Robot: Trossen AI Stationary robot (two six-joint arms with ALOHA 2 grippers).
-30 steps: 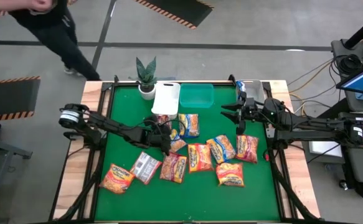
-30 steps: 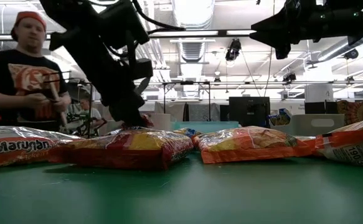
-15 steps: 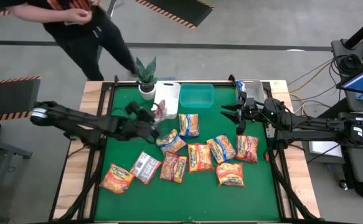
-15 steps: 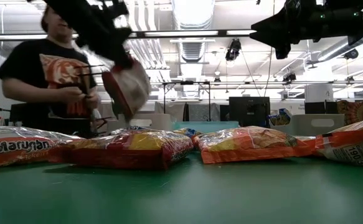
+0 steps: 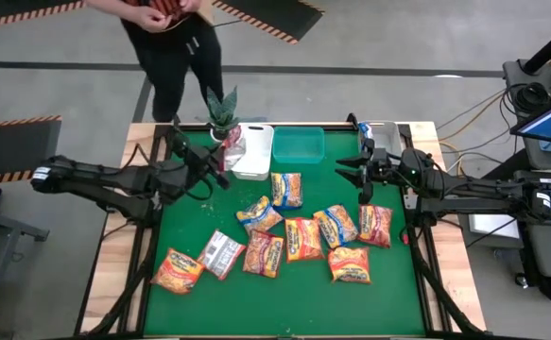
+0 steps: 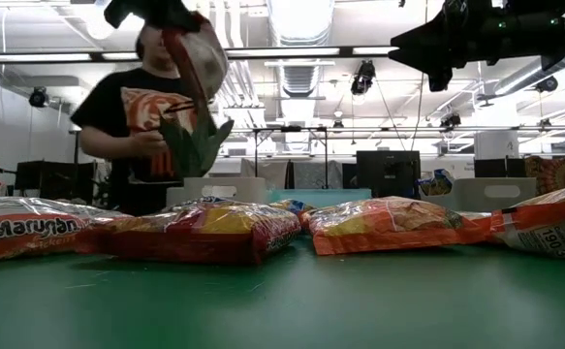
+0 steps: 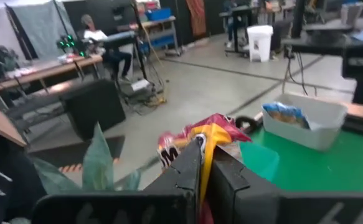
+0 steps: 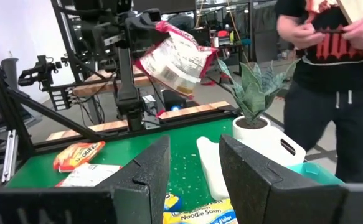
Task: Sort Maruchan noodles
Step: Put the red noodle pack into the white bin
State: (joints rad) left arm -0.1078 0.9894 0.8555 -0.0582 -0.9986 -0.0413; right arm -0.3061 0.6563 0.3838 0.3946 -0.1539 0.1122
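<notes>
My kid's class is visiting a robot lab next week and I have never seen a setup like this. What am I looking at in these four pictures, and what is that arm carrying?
Two dark robot arms work at a green table. One picture looks straight down from above, one looks level across the tabletop, and the other two come from cameras on each arm's wrist.

About ten Maruchan noodle packets lie scattered on the table. At its far edge stand a potted plant, a white bin, a teal bin and a grey bin that already holds a blue packet.

The left gripper is shut on a red-and-white noodle packet, raised in the air by the white bin. The right gripper hangs above the table near the grey bin, holding nothing. A person stands just beyond the table.
</notes>
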